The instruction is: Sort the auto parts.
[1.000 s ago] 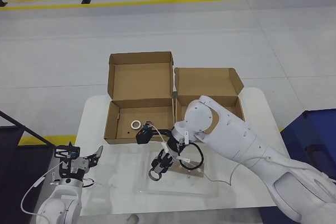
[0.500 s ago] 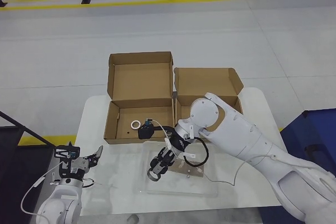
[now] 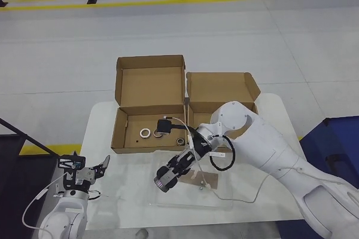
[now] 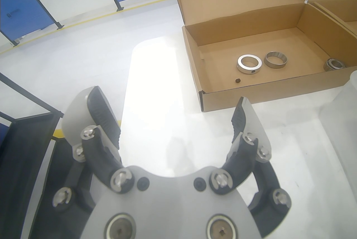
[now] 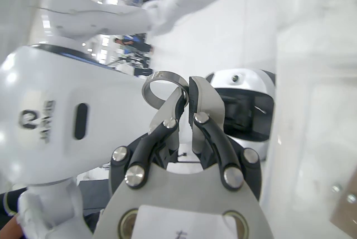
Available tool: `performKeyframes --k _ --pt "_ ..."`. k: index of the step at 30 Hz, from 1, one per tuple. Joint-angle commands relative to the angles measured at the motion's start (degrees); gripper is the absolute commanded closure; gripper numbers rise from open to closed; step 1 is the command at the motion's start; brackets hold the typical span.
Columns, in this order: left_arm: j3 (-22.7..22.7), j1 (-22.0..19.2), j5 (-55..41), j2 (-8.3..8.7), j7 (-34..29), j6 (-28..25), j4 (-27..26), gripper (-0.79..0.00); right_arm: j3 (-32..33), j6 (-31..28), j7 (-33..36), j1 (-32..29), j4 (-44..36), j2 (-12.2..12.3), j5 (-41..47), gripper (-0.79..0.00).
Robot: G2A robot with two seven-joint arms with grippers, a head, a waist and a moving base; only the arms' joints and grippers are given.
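Steel ring (image 5: 167, 76), rim between right pincer (image 5: 187, 95) tips; left pincer (image 4: 168, 95) well apart

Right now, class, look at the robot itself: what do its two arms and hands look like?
The left arm and right arm are smooth, rounded white shells; the right carries a looped black cable. The left hand and right hand match: two silver-backed fingers with black ribbed pads, black links, silver screws and a grey metal base plate.

Right arm tips upward

The right gripper (image 3: 162, 181), pinching a thin grey metal ring (image 5: 149, 95), has swung from pointing down into the clear plastic tray (image 3: 222, 201) to angling toward the robot.
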Motion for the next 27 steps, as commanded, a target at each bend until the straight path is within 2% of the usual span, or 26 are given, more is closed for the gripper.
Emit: performKeyframes --k 1,13,14,20,23,27 --pt "0.0 0.0 0.0 0.0 0.0 0.0 0.0 -0.785 0.0 0.0 0.0 0.0 0.0 -0.1 -1.1 0.0" --pt "0.0 0.0 0.0 0.0 0.0 0.0 0.0 -0.785 0.0 0.0 0.0 0.0 0.0 -0.1 -1.1 0.0" --pt "0.0 0.0 0.0 0.0 0.0 0.0 0.0 -0.785 -0.1 0.2 -0.2 -0.9 -0.9 -0.2 0.5 0.0" --pt "0.0 0.0 0.0 0.0 0.0 0.0 0.0 -0.785 -1.1 1.3 0.0 -5.7 -6.6 -0.3 26.9 0.0" --pt "0.0 0.0 0.0 0.0 0.0 0.0 0.0 -0.785 -2.2 3.5 0.0 -6.7 -9.4 -0.4 36.1 0.0" --pt "0.0 0.0 0.0 0.0 0.0 0.0 0.0 -0.785 -2.2 3.5 0.0 -6.7 -9.4 -0.4 36.1 0.0"
